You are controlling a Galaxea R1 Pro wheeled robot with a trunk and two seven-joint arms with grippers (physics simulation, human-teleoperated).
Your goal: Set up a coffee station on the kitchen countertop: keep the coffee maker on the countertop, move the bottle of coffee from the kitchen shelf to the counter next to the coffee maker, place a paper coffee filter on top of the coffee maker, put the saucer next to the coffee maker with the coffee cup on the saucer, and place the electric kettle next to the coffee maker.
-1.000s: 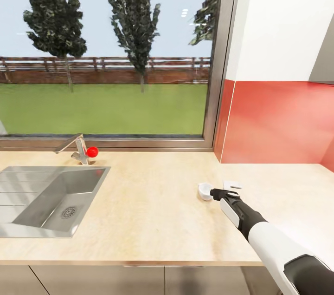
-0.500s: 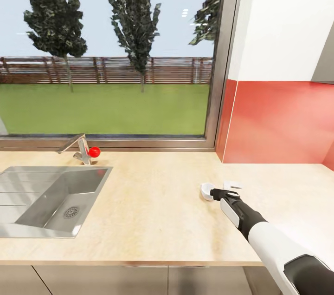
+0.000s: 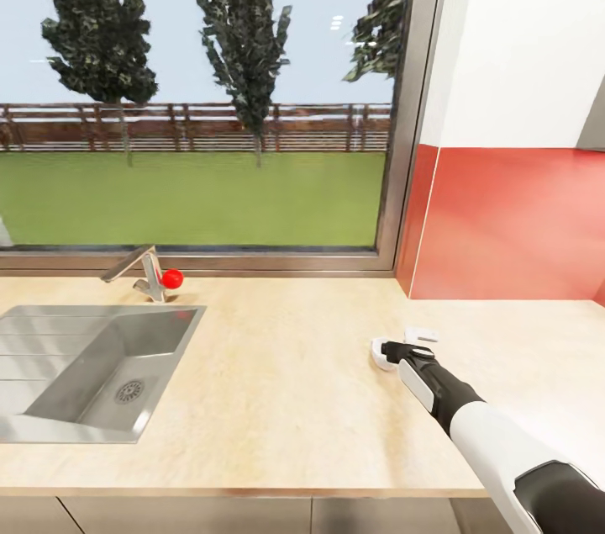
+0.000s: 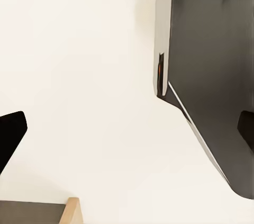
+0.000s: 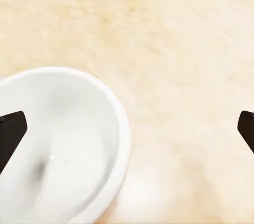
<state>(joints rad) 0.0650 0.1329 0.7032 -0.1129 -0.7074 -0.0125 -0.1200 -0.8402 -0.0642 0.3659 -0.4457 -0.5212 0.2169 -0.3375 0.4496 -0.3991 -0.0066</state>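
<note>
A pale stone countertop (image 3: 277, 366) runs under a wide garden window, sink (image 3: 92, 366) at its left end. The right gripper (image 3: 388, 349) hangs with its fingers spread wide, one over the white coffee cup (image 5: 63, 144) (saucer and coffee maker unseen). Closing now might clip the rim and tip or skid the cup. The left gripper (image 4: 127, 128) also stands wide.

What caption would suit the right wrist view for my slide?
Open right gripper above the beige countertop, one fingertip over a white cup.
</note>
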